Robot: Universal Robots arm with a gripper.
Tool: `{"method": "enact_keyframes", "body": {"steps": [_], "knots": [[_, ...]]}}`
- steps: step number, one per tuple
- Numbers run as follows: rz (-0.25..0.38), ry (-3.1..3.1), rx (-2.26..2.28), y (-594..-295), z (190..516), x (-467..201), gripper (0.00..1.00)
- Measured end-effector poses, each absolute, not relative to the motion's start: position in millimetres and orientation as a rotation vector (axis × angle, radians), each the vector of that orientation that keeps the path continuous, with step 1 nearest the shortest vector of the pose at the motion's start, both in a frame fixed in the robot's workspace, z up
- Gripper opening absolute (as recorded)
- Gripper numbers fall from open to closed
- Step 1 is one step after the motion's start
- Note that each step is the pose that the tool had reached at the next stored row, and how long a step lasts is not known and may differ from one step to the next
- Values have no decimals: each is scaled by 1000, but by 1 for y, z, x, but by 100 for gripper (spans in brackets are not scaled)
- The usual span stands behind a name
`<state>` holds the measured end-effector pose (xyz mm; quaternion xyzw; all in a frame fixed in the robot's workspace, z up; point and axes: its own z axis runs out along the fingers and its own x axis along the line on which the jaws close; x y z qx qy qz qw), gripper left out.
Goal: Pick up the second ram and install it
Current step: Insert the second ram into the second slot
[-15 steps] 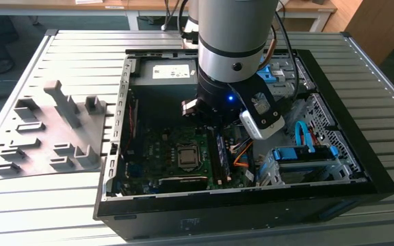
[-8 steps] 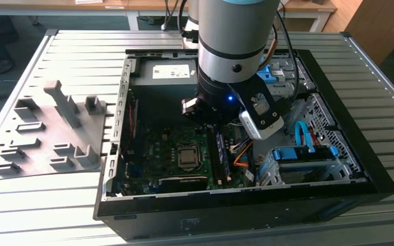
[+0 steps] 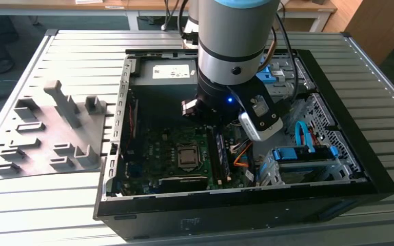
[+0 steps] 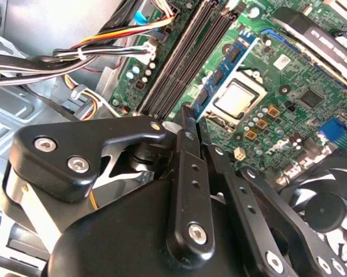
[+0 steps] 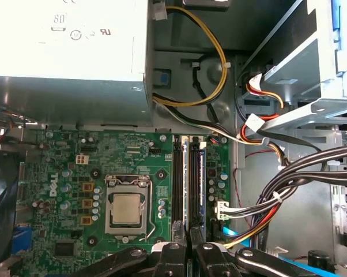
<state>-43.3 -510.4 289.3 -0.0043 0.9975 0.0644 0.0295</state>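
The second ram [image 4: 222, 75], a thin blue-green stick with black chips, is held on edge above the memory slots [image 5: 188, 184] beside the processor socket [image 4: 236, 97]. In the exterior view the second ram [image 3: 218, 151] is a dark strip above the motherboard inside the open case. My gripper [image 4: 195, 115] is at the middle of the stick with its two black fingers closed on it, the stick reaching out on both sides. In the first wrist view the gripper [image 5: 188, 235] lines up with the end of the slots.
The grey moulded tray [image 3: 46, 133] lies on the table at the exterior view's left. Bundled cables [image 5: 289, 190] run beside the slots, and a fan [image 4: 329, 202] sits past the socket. The power supply [image 5: 64, 46] and blue drive bay [image 3: 307, 154] line the case walls.
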Motion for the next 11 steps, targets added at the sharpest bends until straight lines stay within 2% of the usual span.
{"method": "enact_keyframes", "body": {"steps": [11], "knots": [[198,3076,-13,-510,278,-43,14]]}}
